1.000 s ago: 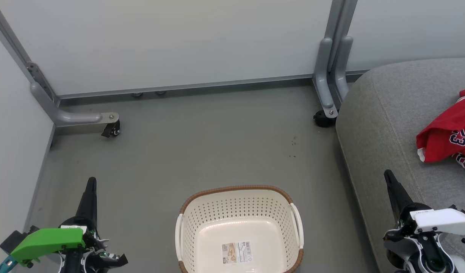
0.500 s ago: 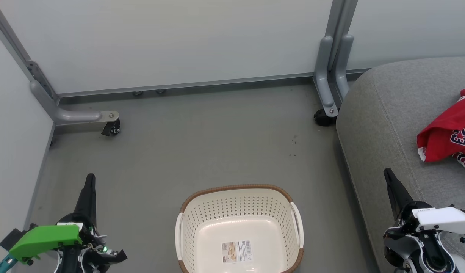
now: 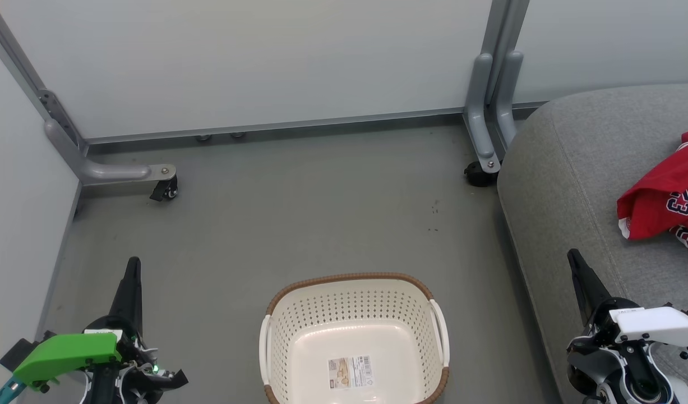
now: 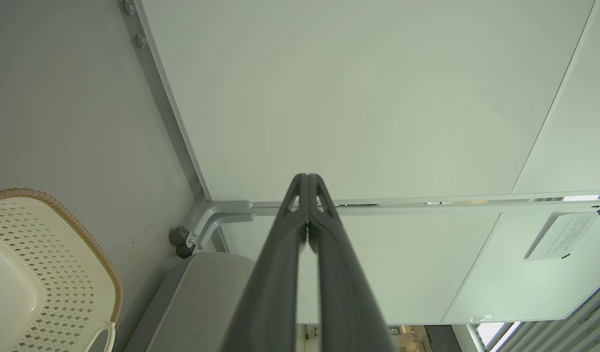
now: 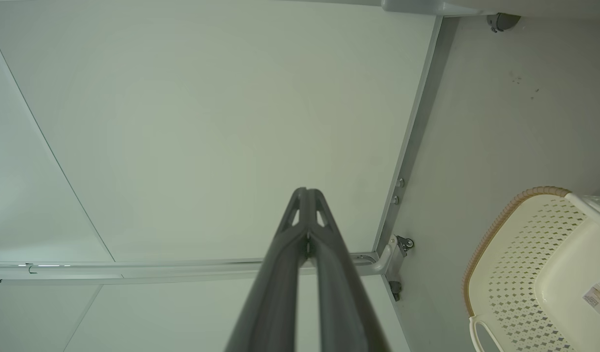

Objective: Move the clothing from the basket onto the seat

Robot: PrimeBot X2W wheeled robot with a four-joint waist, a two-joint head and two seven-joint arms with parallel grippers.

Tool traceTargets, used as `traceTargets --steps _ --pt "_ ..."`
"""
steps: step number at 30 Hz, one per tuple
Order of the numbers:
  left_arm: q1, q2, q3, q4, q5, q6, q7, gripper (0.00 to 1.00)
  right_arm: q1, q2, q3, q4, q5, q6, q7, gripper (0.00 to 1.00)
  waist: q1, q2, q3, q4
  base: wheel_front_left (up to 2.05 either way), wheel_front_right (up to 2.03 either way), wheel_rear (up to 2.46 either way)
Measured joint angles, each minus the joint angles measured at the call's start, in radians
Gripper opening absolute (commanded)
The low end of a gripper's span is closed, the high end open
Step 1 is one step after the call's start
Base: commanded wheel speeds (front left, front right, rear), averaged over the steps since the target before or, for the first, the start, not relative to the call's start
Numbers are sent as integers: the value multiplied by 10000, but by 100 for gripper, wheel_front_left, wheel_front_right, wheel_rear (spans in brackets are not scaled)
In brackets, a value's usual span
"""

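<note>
The cream basket (image 3: 355,303) with its brown rim stands on the floor at the bottom centre; inside it I see just a paper label on the bottom. Red clothing (image 3: 660,196) with white trim and lettering lies bunched on the grey seat (image 3: 573,163) at the right edge. My left gripper (image 3: 133,264) is shut and holds nothing, left of the basket above the floor. My right gripper (image 3: 572,255) is shut and holds nothing, over the seat's front edge. The left wrist view shows the gripper (image 4: 307,178), the basket (image 4: 65,274) and the seat (image 4: 202,293); the right wrist view shows the gripper (image 5: 307,191) and the basket (image 5: 520,264).
Pale partition walls close the area at the back and left. Their grey metal feet with casters stand at the left (image 3: 164,191) and by the seat's corner (image 3: 481,174). Bare grey floor (image 3: 299,213) lies between basket and wall.
Both grippers stayed still over the second and the view barely moved. Basket and clothing stay put.
</note>
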Motion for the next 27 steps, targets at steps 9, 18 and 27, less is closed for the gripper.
traceTargets --steps 9,18,27 --pt "0 -25 21 2 35 0 15 0 -1 23 -23 0 -29 0 12 0 0 0 -1 0 0 0 0" --pt "0 -42 42 2 50 0 58 0 -1 35 -46 2 -58 0 15 0 0 0 -1 0 0 0 0" --pt "-1 -58 59 6 56 0 77 0 -2 52 -67 4 -71 0 44 0 0 0 -1 0 0 0 0"
